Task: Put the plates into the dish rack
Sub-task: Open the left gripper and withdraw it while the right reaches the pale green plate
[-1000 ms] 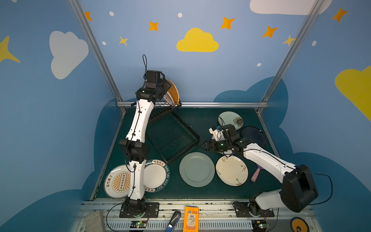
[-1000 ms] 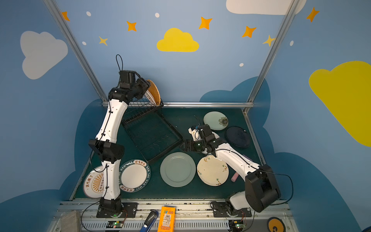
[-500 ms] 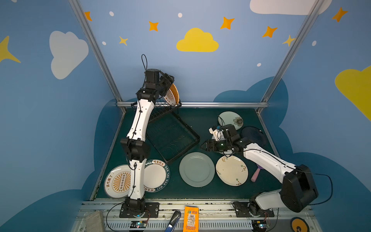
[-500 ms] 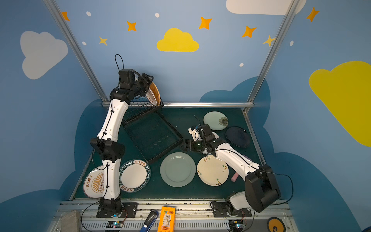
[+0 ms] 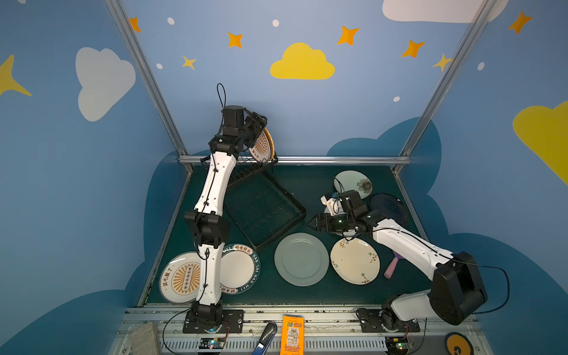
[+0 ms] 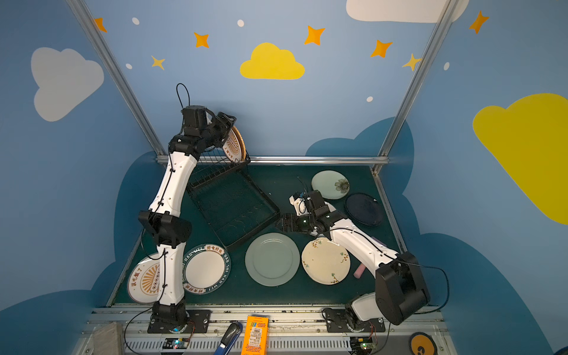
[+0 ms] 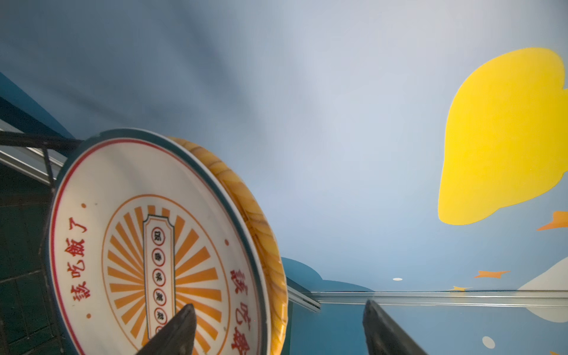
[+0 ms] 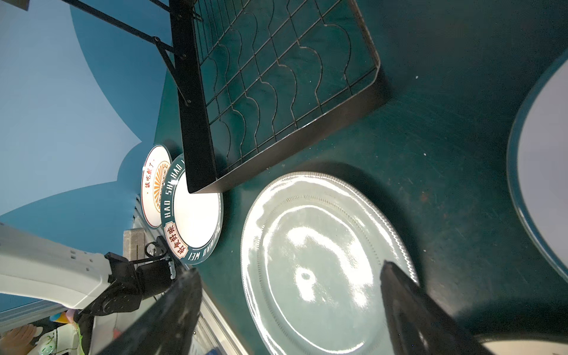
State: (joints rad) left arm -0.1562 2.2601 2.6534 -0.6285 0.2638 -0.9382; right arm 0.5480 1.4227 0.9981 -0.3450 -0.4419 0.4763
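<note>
The black dish rack [image 5: 302,212] [image 6: 276,212] [image 8: 196,123] sits back left. A sunburst plate [image 5: 262,147] [image 7: 123,246] stands in its raised section in front of an orange woven plate [image 5: 271,143] [image 7: 261,233]. My left gripper [image 5: 258,123] [image 7: 278,304] hangs open above them, its fingers apart on either side of the plates' rims. My right gripper [image 5: 310,224] [image 8: 289,266] is open and empty, low over the far edge of the pale green plate [image 5: 301,259] [image 8: 322,261]. Flat on the mat lie cream floral [image 5: 355,261], lettered [image 5: 239,269], sunburst [image 5: 179,276], green floral [image 5: 353,183] and navy [image 5: 387,207] plates.
A white plate with a teal rim [image 8: 541,184] lies under my right wrist. A pink handle [image 5: 390,267] rests by the right arm. An orange box [image 5: 292,335] and a blue tool [image 5: 266,336] sit on the front rail. The left arm's lower links rise over the two front-left plates.
My left gripper has opened and risen a little off the sunburst plate, which stays standing in the rack. The right arm has not moved.
</note>
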